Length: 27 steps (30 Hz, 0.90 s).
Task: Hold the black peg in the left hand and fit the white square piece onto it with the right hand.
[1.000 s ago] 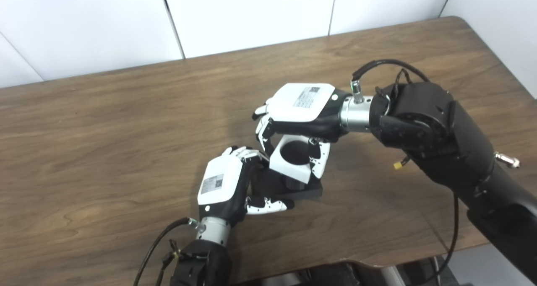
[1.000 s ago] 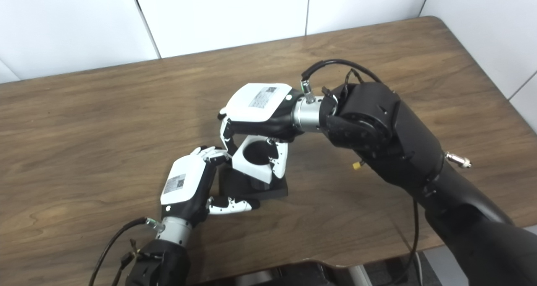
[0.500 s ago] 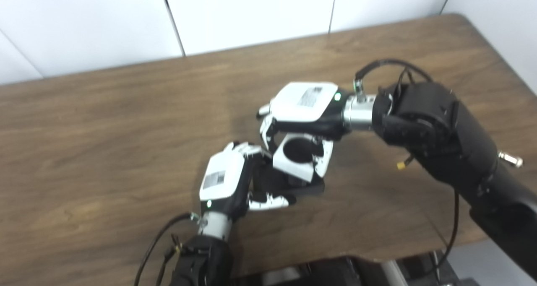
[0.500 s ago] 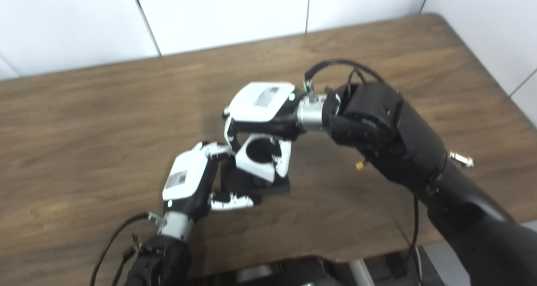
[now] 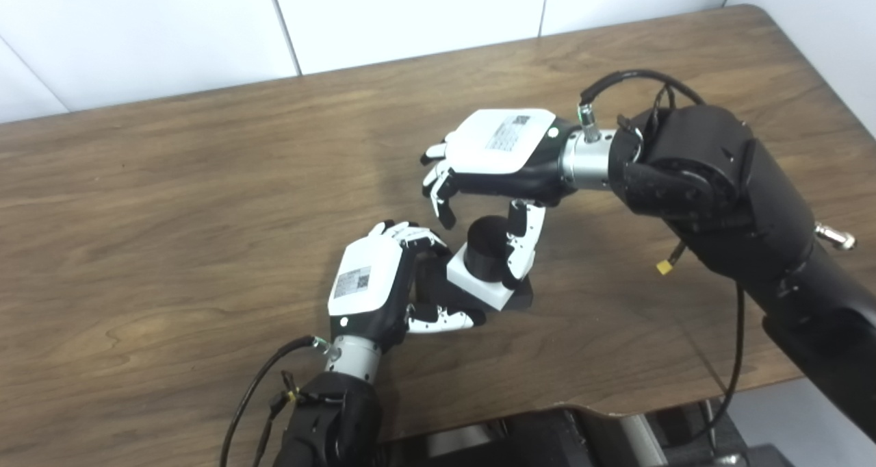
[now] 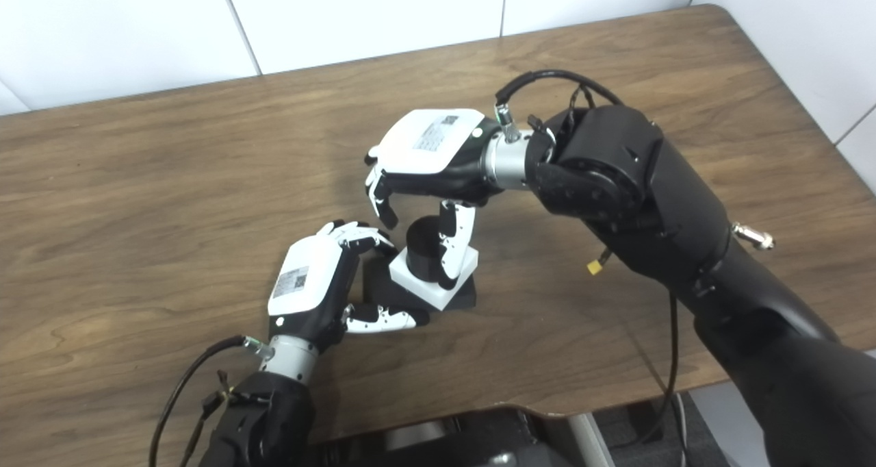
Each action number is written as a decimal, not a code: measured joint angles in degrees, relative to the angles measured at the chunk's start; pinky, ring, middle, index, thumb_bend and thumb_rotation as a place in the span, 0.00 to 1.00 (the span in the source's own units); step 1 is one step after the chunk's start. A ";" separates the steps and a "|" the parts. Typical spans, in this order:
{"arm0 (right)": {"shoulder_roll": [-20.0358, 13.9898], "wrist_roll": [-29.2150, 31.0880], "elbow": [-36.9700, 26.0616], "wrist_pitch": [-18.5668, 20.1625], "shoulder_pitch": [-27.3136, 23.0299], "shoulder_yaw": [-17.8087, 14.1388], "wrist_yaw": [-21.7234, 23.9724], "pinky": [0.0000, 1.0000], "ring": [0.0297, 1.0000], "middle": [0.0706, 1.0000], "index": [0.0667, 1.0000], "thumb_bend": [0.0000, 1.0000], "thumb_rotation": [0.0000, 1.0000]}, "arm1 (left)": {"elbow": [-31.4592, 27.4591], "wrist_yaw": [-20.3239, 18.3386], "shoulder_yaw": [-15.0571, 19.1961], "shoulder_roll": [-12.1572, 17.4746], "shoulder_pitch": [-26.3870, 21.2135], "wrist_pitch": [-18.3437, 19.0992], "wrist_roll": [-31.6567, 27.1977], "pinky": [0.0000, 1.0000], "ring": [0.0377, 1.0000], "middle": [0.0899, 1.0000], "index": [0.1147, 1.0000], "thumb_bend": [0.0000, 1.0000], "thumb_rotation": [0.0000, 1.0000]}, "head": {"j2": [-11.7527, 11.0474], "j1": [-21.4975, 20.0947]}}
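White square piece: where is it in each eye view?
Left eye view: white piece just below centre, seated round the peg, beside the left hand.
Right eye view: white piece left of centre, same seating.
Shared landmark: right hand directly above it.

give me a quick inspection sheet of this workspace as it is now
Surface: brown wooden table, bare away from the work.
Job's things: black peg stands on its black base; white square piece is seated around the peg, down on the base.
Clutter: nothing seen.
Hands: left hand grips the base's left side; right hand hovers above the peg, fingers spread, thumb beside the peg, holding nothing.
Cables: black cable trails off the left wrist; looped black cable at the right wrist, another hangs under the forearm.
Surroundings: white panelled wall behind the table.
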 measured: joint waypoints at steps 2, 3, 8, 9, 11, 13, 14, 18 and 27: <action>0.00 -0.09 -0.17 0.54 -0.50 -0.01 0.84 0.97 0.99 0.93 0.72 1.00 0.46 | 0.00 -0.02 0.00 0.00 0.00 0.00 -0.01 0.94 0.84 0.74 0.42 0.51 0.05 | 0.00 0.00; 0.00 -0.16 -0.28 0.93 -0.69 -0.01 1.21 0.98 1.00 0.94 0.74 1.00 0.47 | -0.01 -0.03 0.00 -0.01 0.00 0.00 0.00 0.94 0.84 0.74 0.42 0.51 0.05 | 0.00 0.00; 0.00 -0.79 -0.38 1.92 -1.24 -0.16 1.53 0.98 1.00 0.94 0.78 1.00 0.48 | -0.01 -0.03 0.00 -0.01 -0.01 -0.02 -0.01 0.94 0.84 0.74 0.42 0.51 0.05 | -0.61 0.09; 0.00 -0.87 -0.38 1.95 -1.24 -0.21 1.52 0.98 1.00 0.94 0.78 1.00 0.48 | -0.01 -0.03 0.00 -0.01 0.00 -0.02 -0.01 0.93 0.84 0.74 0.42 0.51 0.05 | -0.62 0.09; 0.00 -0.93 -0.38 1.96 -1.25 -0.33 1.52 0.99 1.00 0.94 0.78 1.00 0.48 | -0.01 -0.05 0.01 0.00 -0.01 -0.03 -0.02 0.93 0.83 0.74 0.42 0.51 0.05 | -0.79 0.00; 0.00 -0.94 -0.38 2.00 -1.29 -0.55 1.52 0.98 1.00 0.95 0.78 1.00 0.47 | -0.01 -0.07 0.03 -0.01 0.00 -0.03 -0.02 0.93 0.84 0.74 0.42 0.51 0.05 | -0.97 -0.09; 0.00 -0.94 -0.38 2.02 -1.33 -0.69 1.51 0.97 1.00 0.95 0.77 1.00 0.46 | -0.01 -0.09 0.04 -0.01 0.00 -0.03 -0.03 0.93 0.84 0.74 0.42 0.51 0.05 | -0.97 -0.09; 0.00 -0.93 -0.38 2.02 -1.51 -1.25 1.50 0.97 1.00 0.95 0.77 1.00 0.45 | -0.01 -0.11 0.08 -0.01 0.00 -0.02 -0.06 0.93 0.83 0.73 0.42 0.51 0.05 | -1.14 -0.26; 0.00 -0.89 -0.38 2.21 -1.54 -2.05 1.51 0.96 1.00 0.95 0.76 1.00 0.44 | -0.27 -0.74 -0.02 -0.47 -0.02 0.95 2.29 0.89 0.82 0.74 0.54 0.69 0.19 | -1.49 -0.35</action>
